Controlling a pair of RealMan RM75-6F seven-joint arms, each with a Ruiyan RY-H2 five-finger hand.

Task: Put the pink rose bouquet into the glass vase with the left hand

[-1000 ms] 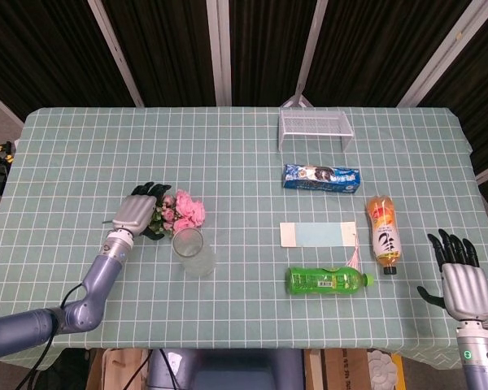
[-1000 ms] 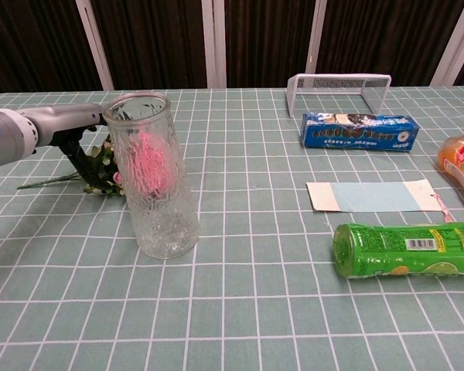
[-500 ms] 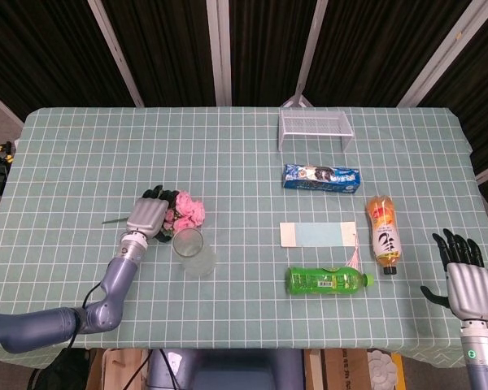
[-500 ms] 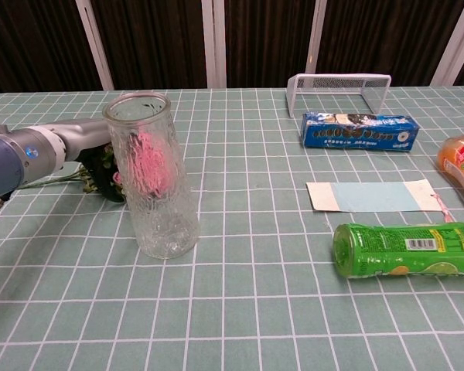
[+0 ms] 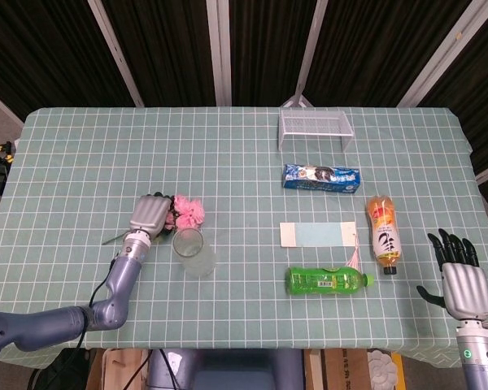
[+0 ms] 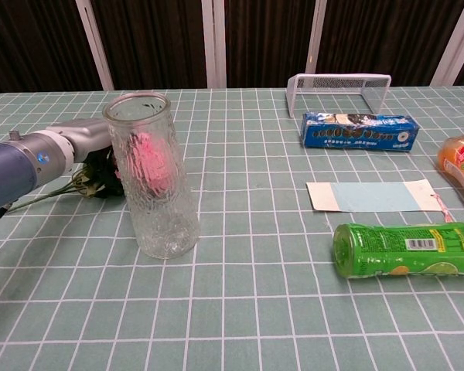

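Observation:
The pink rose bouquet lies on the table just behind the upright glass vase. My left hand sits over the bouquet's leafy part with its fingers curled around it, and the green stem sticks out towards the lower left. In the chest view the vase stands in front, the pink blooms show through the glass, and the left hand grips the leaves beside it. My right hand hovers over the front right of the table, fingers spread, holding nothing.
A green bottle lies right of the vase, with a pale blue card, an orange bottle, a blue biscuit pack and a white wire rack further back. A checked green cloth covers the table.
My left hand has shifted right and closed its fingers over the bouquet. The blooms have bunched up and the stem has swung towards the front. The right hand has barely moved.

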